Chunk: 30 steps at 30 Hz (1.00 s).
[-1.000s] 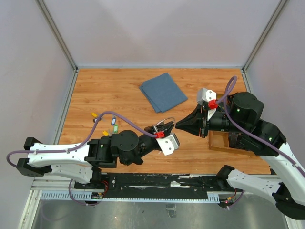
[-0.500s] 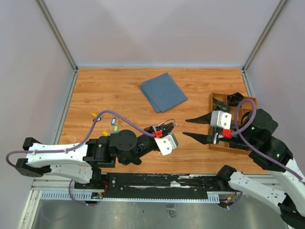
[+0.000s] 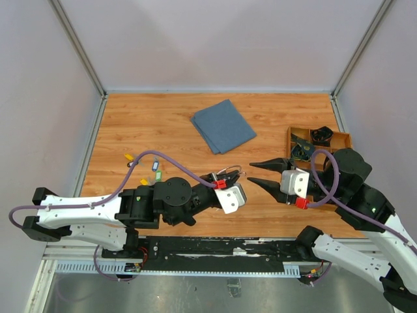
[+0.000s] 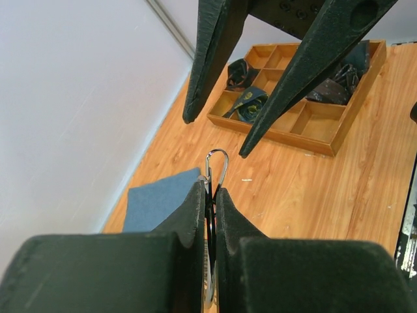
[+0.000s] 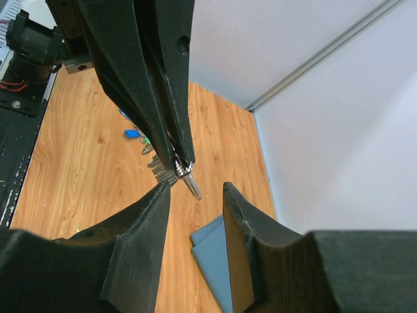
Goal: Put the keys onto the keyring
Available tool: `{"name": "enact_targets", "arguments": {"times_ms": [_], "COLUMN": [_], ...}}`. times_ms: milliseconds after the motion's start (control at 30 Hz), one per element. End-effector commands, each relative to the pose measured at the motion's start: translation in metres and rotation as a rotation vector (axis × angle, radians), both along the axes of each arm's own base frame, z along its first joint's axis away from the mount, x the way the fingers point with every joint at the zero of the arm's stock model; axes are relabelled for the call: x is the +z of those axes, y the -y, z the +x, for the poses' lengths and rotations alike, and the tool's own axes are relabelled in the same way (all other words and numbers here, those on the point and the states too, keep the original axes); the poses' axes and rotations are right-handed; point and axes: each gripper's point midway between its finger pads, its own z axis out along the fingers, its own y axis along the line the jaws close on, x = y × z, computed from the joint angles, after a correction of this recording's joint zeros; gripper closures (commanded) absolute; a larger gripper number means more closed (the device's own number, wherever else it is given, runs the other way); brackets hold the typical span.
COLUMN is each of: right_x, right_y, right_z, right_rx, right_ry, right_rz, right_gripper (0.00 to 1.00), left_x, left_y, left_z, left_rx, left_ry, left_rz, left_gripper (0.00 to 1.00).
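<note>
**Left gripper**: the fingers are pressed together on the keyring. They pinch the wire edge-on between the pads. A narrow loop of the ring stands out just past the fingertips, and the rest runs back between the fingers. The ring is held clear of the table. No coloured tag is visible on it.

**Right gripper**: the fingers are spread and nothing lies between them. They point straight at the left gripper's tips. In the left wrist view the exposed loop sits just short of the gap between the right fingertips, near them but not touching.

**The keys**: they lie loose on the table, behind the left gripper and beside its forearm. They are well apart from both sets of fingertips. Yellow, blue and green tags can be made out; the metal blades are too small to judge.

**Other items:** a compartmented wooden tray sits behind the right fingers and a folded blue cloth lies off to the side of both grippers.

**Step in hand, as judged:** the ring is presented and steadied, but no key is held, so threading has not begun.

**Next move, as judged:** the right gripper must close on the exposed loop of the ring. The left grip must open once the right has the ring, though the thin wire may twist between the pads.
</note>
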Motion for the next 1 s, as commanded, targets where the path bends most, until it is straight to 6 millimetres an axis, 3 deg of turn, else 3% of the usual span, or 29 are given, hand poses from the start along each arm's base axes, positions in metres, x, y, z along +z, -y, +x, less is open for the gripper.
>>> {"name": "enact_targets", "arguments": {"times_ms": [0,300,467,733,967], "right_x": [0.011,0.013,0.025,0.031,0.036], "right_y": [-0.004,-0.007,-0.004,0.005,-0.004], "right_z": [-0.011,-0.015,-0.006,0.028,0.022], "right_rx": [0.079,0.082,-0.02,-0.332,-0.338], "right_ry": [0.091,-0.014,-0.223,-0.684,-0.9], "right_rz": [0.01,0.042,0.116,0.268,0.282], "right_gripper": [0.61,0.6,0.62,0.61,0.63], "left_x": [0.016,0.019,0.022,0.025,0.025], "left_y": [0.003,-0.003,-0.011,-0.023,-0.024], "left_z": [0.001,0.007,0.015,0.025,0.026], "left_rx": [-0.004,0.039,0.1,0.173,0.178], "left_ry": [0.003,0.01,0.034,0.079,0.082], "left_rz": [-0.031,-0.051,-0.062,-0.063,-0.066], "left_gripper": [0.99,0.99,1.0,0.99,1.0]}}
